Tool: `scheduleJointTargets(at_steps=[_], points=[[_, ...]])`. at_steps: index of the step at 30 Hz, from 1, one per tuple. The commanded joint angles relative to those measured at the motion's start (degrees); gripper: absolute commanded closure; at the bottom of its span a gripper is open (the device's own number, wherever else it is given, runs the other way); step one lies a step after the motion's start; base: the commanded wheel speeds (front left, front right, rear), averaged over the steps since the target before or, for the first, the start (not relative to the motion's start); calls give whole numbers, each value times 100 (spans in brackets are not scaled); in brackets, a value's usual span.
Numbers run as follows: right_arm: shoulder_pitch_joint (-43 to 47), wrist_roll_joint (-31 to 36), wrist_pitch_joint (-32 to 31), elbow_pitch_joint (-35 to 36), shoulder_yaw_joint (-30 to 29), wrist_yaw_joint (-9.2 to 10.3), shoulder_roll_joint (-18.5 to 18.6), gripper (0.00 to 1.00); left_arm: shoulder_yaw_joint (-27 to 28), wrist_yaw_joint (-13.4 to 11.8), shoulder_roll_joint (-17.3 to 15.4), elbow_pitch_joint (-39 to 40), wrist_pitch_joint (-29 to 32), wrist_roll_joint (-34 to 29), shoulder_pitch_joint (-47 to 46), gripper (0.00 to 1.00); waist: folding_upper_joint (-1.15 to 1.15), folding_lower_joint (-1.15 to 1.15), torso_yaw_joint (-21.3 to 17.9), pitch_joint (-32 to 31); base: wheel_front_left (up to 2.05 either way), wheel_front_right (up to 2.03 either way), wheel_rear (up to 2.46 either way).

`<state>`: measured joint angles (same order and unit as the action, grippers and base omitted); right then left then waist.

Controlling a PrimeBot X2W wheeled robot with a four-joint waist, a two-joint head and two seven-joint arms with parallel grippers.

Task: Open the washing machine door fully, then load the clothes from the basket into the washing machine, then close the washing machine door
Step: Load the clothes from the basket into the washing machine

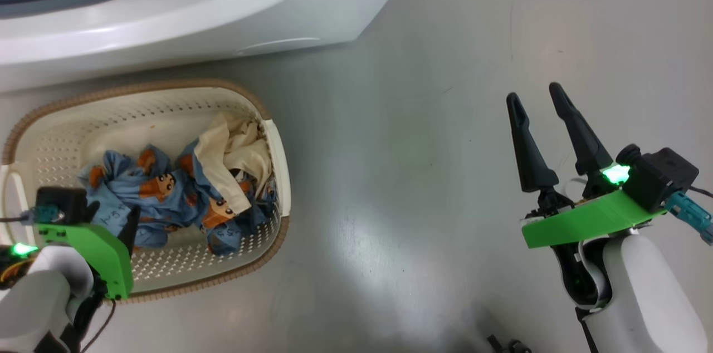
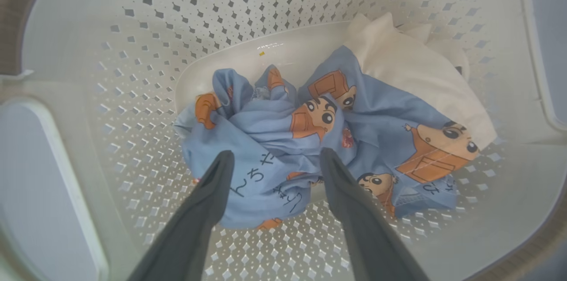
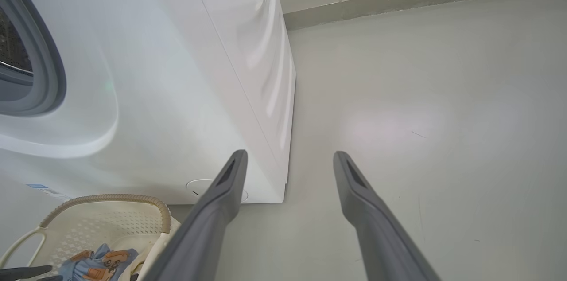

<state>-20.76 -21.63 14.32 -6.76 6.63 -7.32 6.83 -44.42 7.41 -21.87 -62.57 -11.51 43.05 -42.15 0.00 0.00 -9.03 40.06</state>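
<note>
left wrist view: clothes (image 2: 310, 139) heaped inside the basket (image 2: 146, 50).

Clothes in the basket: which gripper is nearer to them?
Left. The left gripper hangs open over the basket, fingers pointing down at the clothes. The right gripper is open over the floor, well off to the basket's side.

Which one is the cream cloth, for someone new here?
Find the white washing machine; the basket sits on the floor before it. Inside, at its right-hand end, lies the cream cloth. It alone is plain; the blue garments beside it carry orange cartoon prints.
</note>
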Motion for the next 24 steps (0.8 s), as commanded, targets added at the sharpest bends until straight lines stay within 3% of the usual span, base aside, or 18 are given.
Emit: scheduleJointTargets(at_steps=[1,24], points=[[6,69,68,151,132,-17,-27,0,38,8,-289,-18,-7,86,-77,0,0,0,5,82,0,0,0],[-255,83,68,199,200,-17,-114,0,-1273,8,-651,-35,268,943,-648,0,0,0,-159,588,0,0,0]])
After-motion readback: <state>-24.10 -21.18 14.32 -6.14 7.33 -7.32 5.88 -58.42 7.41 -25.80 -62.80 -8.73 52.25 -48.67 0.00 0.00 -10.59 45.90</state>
